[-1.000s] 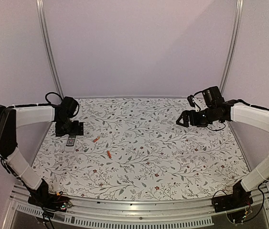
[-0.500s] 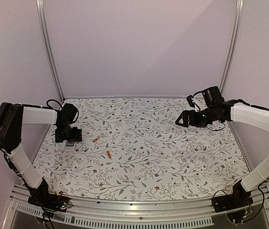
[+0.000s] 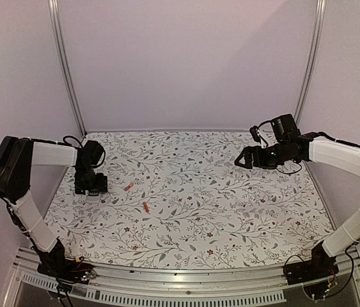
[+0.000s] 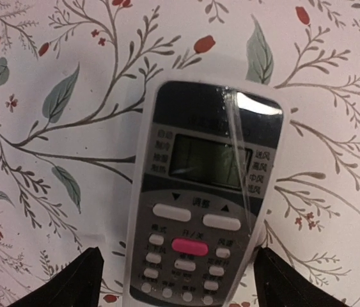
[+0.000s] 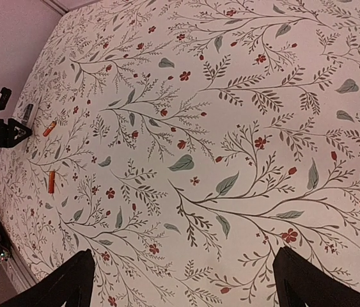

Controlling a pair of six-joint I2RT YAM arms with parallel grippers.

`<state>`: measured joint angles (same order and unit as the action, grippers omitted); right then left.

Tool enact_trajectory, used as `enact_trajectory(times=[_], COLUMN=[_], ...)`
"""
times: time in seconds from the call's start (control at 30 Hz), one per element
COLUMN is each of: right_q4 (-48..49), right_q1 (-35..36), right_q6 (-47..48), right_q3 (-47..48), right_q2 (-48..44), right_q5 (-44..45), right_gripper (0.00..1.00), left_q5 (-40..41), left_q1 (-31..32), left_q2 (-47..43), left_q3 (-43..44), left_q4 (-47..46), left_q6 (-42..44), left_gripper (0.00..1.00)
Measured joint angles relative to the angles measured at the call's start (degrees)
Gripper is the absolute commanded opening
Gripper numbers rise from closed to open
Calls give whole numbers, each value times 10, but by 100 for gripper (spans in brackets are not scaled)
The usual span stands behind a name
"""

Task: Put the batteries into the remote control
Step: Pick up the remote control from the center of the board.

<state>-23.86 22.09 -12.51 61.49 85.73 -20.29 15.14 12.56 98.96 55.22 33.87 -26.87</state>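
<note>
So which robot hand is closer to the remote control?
Left. The left gripper is right above the remote control, open, with one jaw on each side of it. The right gripper hangs far off on the other side of the table.

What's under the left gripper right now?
The remote control, lying button-face up on the floral tablecloth, between the left gripper's open fingers. Its back faces down and cannot be seen; from above, the gripper covers most of it.
</note>
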Motion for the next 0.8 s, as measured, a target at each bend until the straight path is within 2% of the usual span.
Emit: enact_trajectory(times=[0.1,0.3,0.47,0.7,0.8], right_q4=[-2,-3,-3,-3,-3], right_q1=[0,0,0,0,0], right_q6=[0,1,2,2,2], right_q3=[0,0,1,1,1], right_q2=[0,0,0,0,0], right_q5=[0,0,0,-3,-7], right_gripper=[99,99,99,99,99], left_q5=[-19,-58,-84,-71,-63], left_q1=[-1,-5,-6,2,5], left_q2=[0,6,7,9,12], left_q3=[0,6,6,9,14], left_q4=[7,9,10,15,21], left_q6=[-4,-15,-16,-22,-24], left_gripper=[83,65,66,69,65])
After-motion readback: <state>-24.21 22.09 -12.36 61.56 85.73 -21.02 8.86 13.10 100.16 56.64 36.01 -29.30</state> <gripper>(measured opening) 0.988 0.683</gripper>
